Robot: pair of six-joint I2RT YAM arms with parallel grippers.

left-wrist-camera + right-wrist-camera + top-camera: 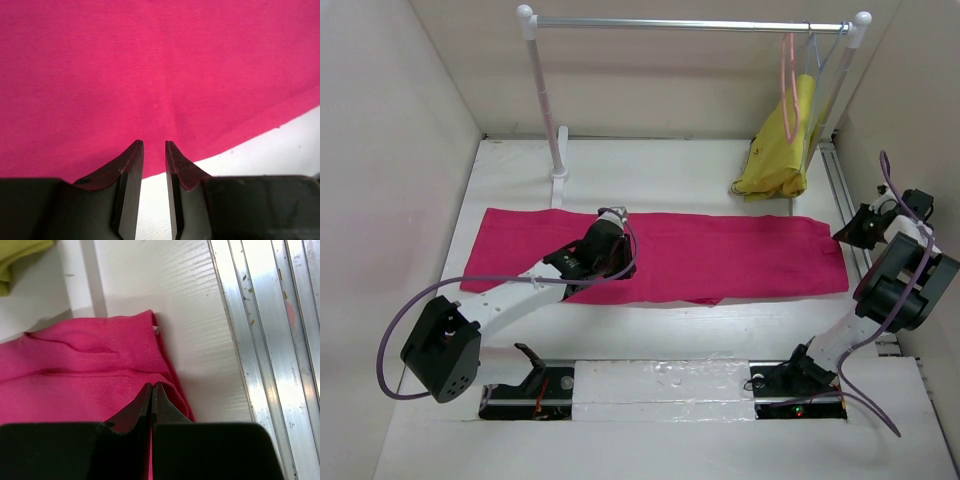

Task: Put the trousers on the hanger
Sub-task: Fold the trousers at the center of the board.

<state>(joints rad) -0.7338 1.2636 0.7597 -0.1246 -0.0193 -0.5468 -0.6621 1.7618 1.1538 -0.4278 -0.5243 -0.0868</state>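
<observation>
Spread flat lengthwise on the counter [670,170]: trousers [720,255]. At their right end, right gripper [151,386], jaws pinched shut on the edge cloth. Over the left half, left gripper [154,144], jaws a narrow slit apart, gripping nothing. Farther back, hanger [784,80] hooked on the rail [690,24] beside a yellow garment [785,155].

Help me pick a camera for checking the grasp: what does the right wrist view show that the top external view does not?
Right wrist only: a close view of the right gripper, fingers shut on the puckered edge of the bright magenta-pink cloth trousers. Top external only: the thin salmon-pink triangular hanger on the metal rail, and the left gripper over the trousers. Both: the right gripper, the trousers, the mustard-yellow cloth garment, the aluminium track.
</observation>
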